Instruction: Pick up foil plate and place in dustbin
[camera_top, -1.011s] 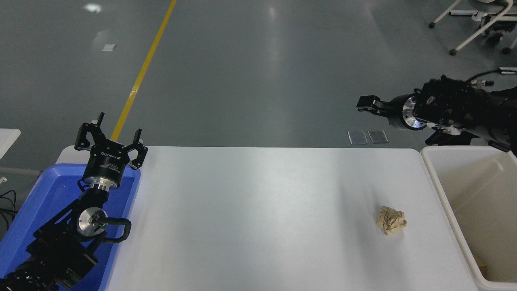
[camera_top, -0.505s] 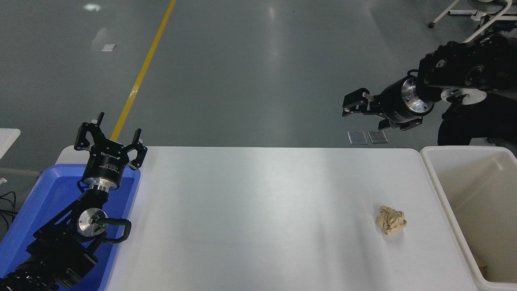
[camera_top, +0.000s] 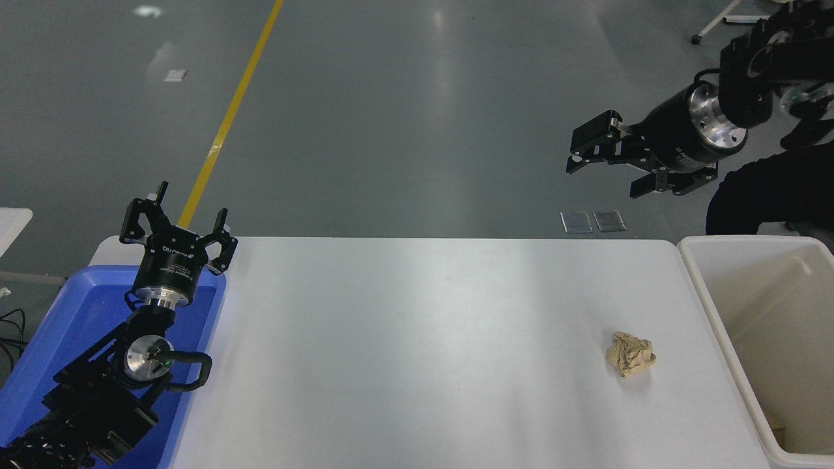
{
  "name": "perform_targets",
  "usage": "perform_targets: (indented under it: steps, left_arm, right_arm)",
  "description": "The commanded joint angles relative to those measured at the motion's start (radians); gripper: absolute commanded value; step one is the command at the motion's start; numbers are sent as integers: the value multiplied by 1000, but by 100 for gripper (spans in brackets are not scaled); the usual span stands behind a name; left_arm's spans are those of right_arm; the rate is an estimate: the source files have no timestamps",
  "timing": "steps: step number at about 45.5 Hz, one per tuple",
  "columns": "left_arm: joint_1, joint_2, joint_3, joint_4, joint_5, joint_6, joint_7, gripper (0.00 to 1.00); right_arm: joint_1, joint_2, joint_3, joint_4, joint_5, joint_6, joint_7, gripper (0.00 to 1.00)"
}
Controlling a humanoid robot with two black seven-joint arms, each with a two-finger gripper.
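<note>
Two pincers (camera_top: 177, 225) (camera_top: 603, 169) gape empty above a white table (camera_top: 404, 339) and grey floor (camera_top: 404, 111).

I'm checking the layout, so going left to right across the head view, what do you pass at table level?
Blue tray → left gripper → white table → paper ball → dustbin. No foil plate shows anywhere.

A crumpled tan paper ball (camera_top: 631, 354) lies on the white table (camera_top: 417, 339); a blue tray (camera_top: 65, 326) at left.
</note>
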Motion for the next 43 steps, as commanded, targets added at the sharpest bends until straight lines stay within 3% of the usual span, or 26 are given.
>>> perform_targets:
  steps: [1, 7, 15, 43]
  left_arm:
    - [0, 0, 0, 0, 0, 0, 0, 98]
    - [0, 0, 0, 0, 0, 0, 0, 98]
    - [0, 0, -2, 0, 0, 0, 0, 98]
    - [0, 1, 0, 0, 0, 0, -1, 98]
  right_arm:
    - [83, -28, -4, 55, -9, 75, 1, 100]
    - [88, -25, -10, 55, -30, 75, -1, 100]
    - [77, 9, -60, 55, -148, 75, -5, 100]
    - [20, 84, -60, 52, -147, 75, -15, 100]
